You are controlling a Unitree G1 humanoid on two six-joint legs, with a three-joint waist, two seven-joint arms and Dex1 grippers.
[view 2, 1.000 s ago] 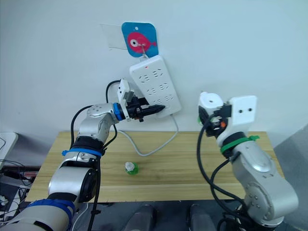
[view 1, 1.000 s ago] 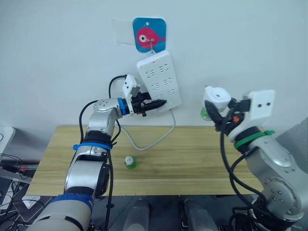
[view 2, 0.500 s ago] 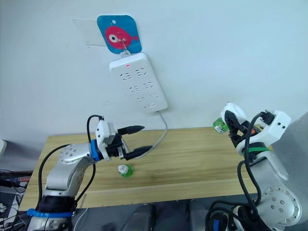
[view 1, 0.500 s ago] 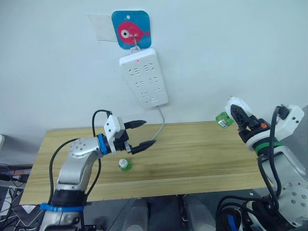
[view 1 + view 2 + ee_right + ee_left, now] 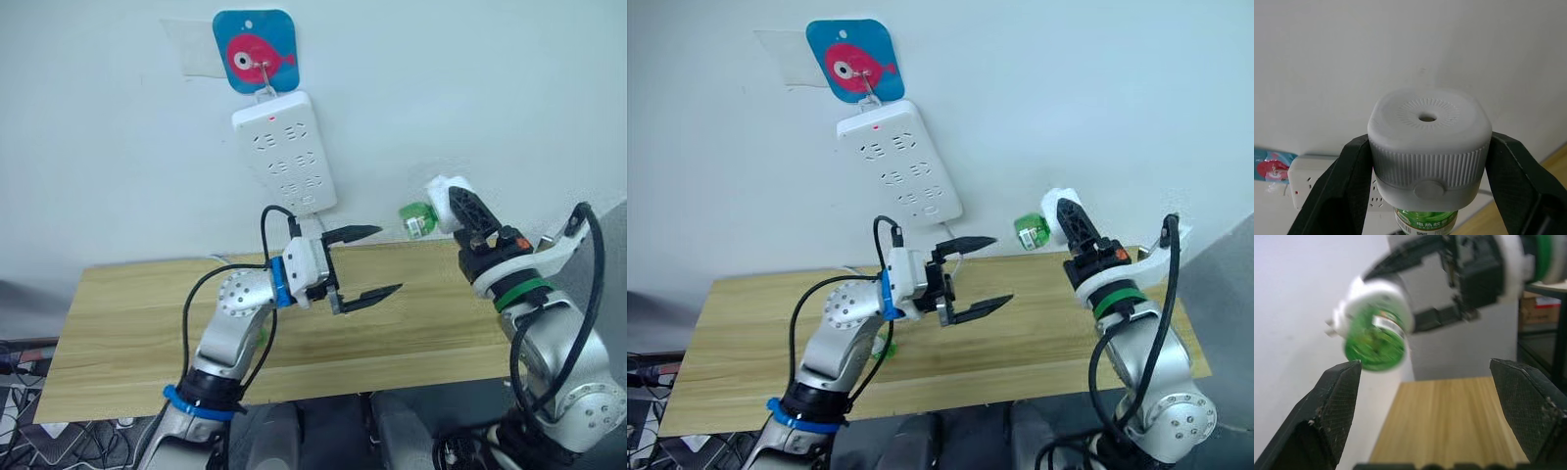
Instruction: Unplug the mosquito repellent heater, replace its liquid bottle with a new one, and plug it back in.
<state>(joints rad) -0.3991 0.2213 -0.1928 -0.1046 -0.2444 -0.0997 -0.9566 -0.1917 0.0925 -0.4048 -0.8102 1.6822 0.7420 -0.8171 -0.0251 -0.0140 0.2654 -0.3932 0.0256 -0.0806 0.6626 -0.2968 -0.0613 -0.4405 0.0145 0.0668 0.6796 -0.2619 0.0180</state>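
Left gripper (image 5: 362, 262): fingers spread wide, nothing between them, up above the wooden table (image 5: 137, 323), pointing across toward the other arm. Black fingers (image 5: 1327, 416) wide apart in the left wrist view too, with the heater and its green bottle seen past them.

Right gripper (image 5: 1427, 161): pinching the mosquito repellent heater (image 5: 1429, 139), one black finger on each side of its white body. Held up in the air over the right end of the table, not touching it, close to the wall (image 5: 490, 98). Round white top with a small hole in the middle, ridges round the side. Green liquid bottle (image 5: 416, 219) stuck in the heater, poking out toward the power strip side.

Farther back, on the wall: long white power strip (image 5: 285, 151), hanging tilted from a hook, a tiny red light near its top, nothing plugged into it. White cord (image 5: 943, 235) coming out of its lower end. Just above the strip, a blue card with a pink fish (image 5: 253, 51).
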